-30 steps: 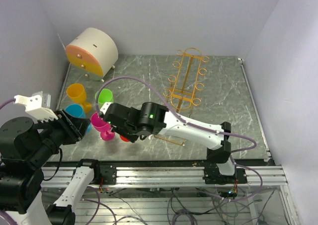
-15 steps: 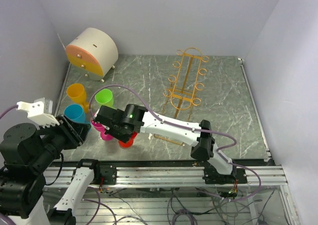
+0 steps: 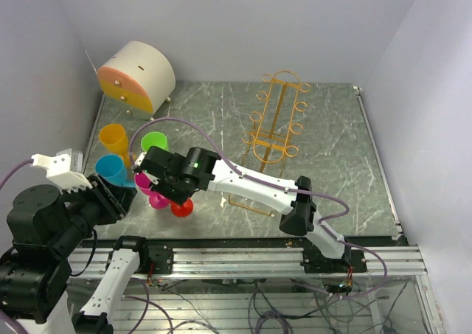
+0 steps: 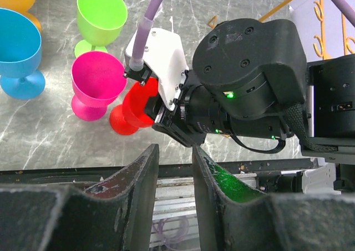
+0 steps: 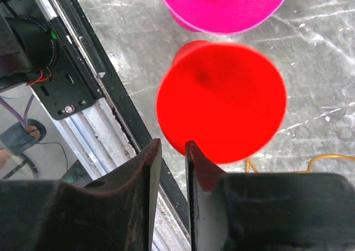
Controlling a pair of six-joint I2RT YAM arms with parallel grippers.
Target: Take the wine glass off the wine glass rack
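Observation:
The red wine glass point(image 3: 182, 208) point(image 4: 128, 110) point(image 5: 222, 107) stands upright on the table by the front edge, beside a magenta glass point(image 3: 153, 196) point(image 4: 97, 82). My right gripper point(image 5: 171, 148) point(image 3: 175, 195) hangs just above it. Its jaws are open a narrow gap, with the glass's edge, table and rail showing between them, and the glass's rim lies against the tip of the right-hand finger. The golden wine glass rack point(image 3: 273, 120) point(image 4: 327, 18) stands at mid-table with no glass on its hooks. My left gripper point(image 4: 175, 157) point(image 3: 122, 195) is open and holds nothing, high at the front left.
A green glass point(image 3: 154, 142), a blue glass point(image 3: 110, 169) and an orange glass point(image 3: 113, 138) stand in a cluster left of the magenta one. A round cream box with an orange face point(image 3: 137, 76) sits at the back left. The metal rail point(image 3: 243, 260) runs along the near edge.
My right arm swung left and set the red glass down next to the magenta one, then its jaws parted off the rim. The left arm shifted slightly.

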